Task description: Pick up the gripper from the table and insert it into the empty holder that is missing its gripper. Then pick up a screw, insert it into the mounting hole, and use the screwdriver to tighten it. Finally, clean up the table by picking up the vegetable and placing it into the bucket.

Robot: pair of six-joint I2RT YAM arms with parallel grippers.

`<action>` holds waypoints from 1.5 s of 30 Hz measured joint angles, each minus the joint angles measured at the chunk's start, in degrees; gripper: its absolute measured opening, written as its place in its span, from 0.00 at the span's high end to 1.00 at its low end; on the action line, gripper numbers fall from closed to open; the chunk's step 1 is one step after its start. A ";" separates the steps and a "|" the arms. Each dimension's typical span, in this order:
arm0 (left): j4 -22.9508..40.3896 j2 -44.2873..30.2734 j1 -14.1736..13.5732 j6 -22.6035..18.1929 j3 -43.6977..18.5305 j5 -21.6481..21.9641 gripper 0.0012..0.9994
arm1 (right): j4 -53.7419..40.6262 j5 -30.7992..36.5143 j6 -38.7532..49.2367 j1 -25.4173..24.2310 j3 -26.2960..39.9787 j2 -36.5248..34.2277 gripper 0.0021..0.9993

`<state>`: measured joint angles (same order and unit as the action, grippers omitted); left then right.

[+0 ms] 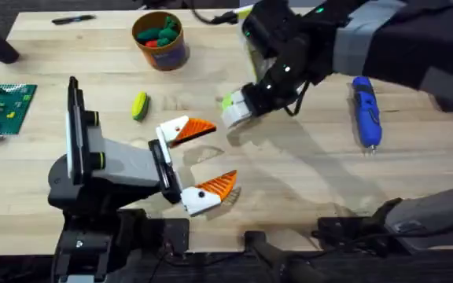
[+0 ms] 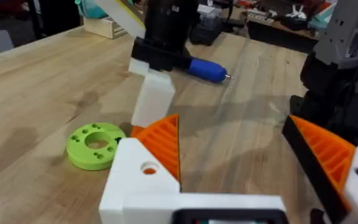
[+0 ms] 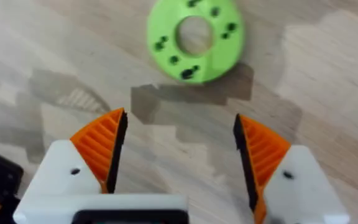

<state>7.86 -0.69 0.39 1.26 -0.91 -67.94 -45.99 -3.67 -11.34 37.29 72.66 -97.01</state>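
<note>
Screws (image 3: pixel 187 73) seem to sit in the green disc (image 3: pixel 219 53), mid-frame in the overhead view, under your right gripper (image 3: pixel 176 152), spread wide. Narrow it first, then drop straight over one dark head.

The worktop (image 2: pixel 55 74) is pale wood with visible grain and a matt finish. The green disc (image 3: pixel 195 38) looks like matt plastic, perhaps faintly layered. The right claw (image 3: pixel 179 155) has ribbed orange pads (image 3: pixel 101 146) on smooth white plastic bases. The blue screwdriver (image 1: pixel 366 110) is glossy plastic.
</note>
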 joint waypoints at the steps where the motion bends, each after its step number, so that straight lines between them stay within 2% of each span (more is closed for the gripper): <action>1: 0.00 0.02 0.01 0.00 0.00 0.00 0.01 | -0.03 0.01 0.47 0.67 0.00 0.00 0.04; 4: 0.00 0.00 0.01 0.00 0.00 0.00 0.01 | -1.07 0.14 2.76 3.27 1.54 -0.66 0.02; 12: 0.00 0.02 0.01 0.00 0.00 0.02 0.01 | 0.09 3.85 5.09 3.81 5.31 -5.52 0.03; 13: 0.00 0.02 0.01 0.00 0.00 0.00 0.01 | 1.51 4.32 5.60 3.81 5.31 -5.92 0.21; 16: 0.00 0.02 0.01 0.00 0.00 0.00 0.01 | 2.44 4.52 5.70 3.81 5.33 -5.92 0.44; 20: 0.00 0.01 0.01 0.00 0.00 0.01 0.01 | 2.39 4.56 5.78 3.81 5.33 -5.92 0.55; 27: 0.00 0.02 0.01 0.00 0.00 0.00 0.01 | 2.37 4.56 5.80 3.79 5.33 -6.00 0.63; 33: 0.00 0.00 0.01 0.00 0.00 0.02 0.01 | 2.33 5.11 5.82 3.80 5.42 -10.46 0.63; 45: 0.00 0.01 0.01 0.00 0.00 0.00 0.01 | 3.30 8.69 5.82 3.84 5.53 -10.49 0.63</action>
<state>7.86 -0.67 0.40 1.26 -0.91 -67.94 -42.68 5.02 -5.52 41.12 78.19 -107.50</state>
